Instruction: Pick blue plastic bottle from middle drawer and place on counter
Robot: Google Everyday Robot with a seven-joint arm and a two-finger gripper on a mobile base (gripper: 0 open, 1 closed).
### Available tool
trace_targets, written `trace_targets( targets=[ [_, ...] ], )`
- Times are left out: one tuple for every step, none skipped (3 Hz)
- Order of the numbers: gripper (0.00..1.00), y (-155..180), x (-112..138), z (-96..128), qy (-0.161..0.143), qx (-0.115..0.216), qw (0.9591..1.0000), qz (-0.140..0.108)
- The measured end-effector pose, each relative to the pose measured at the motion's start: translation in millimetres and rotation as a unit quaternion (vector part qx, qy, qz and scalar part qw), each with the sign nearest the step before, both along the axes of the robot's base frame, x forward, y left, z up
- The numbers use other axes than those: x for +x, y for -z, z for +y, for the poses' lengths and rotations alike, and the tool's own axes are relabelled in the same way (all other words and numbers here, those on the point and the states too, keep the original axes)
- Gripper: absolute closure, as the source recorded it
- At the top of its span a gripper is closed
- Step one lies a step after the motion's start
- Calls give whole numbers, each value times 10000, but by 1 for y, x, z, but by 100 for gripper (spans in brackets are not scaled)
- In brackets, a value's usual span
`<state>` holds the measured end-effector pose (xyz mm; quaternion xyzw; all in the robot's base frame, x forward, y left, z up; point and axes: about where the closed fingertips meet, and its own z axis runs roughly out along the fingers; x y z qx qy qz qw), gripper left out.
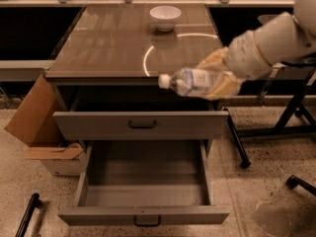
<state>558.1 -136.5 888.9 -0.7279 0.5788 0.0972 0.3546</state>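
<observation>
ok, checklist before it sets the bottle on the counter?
1. Grip: gripper shut on the bottle, ok.
2. Bottle out of the pulled-out lower drawer: ok.
3. Bottle higher than the counter: cannot tell; it hangs at the front edge.
4. Landing spot: bare counter near the front, bowl at the back, ok.
5. Bottle upright: not ok, it lies sideways.

Bottle, drawer, counter; bottle clasped in gripper.
Bottle: clear bluish plastic, white cap, pale label; horizontal, cap pointing left, gripper at its right end, in the air at the counter's front edge, right of centre. Drawer: grey metal, deep, low front with dark handle, pulled far out. Counter: glossy grey-brown, reflective, with light streaks.
</observation>
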Motion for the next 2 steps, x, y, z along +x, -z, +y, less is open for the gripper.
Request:
trace_targets(
  targets=[
    [100,-32,35,23,278,272,9992,26],
    [100,-42,86,48,699,507,9959,257]
  ],
)
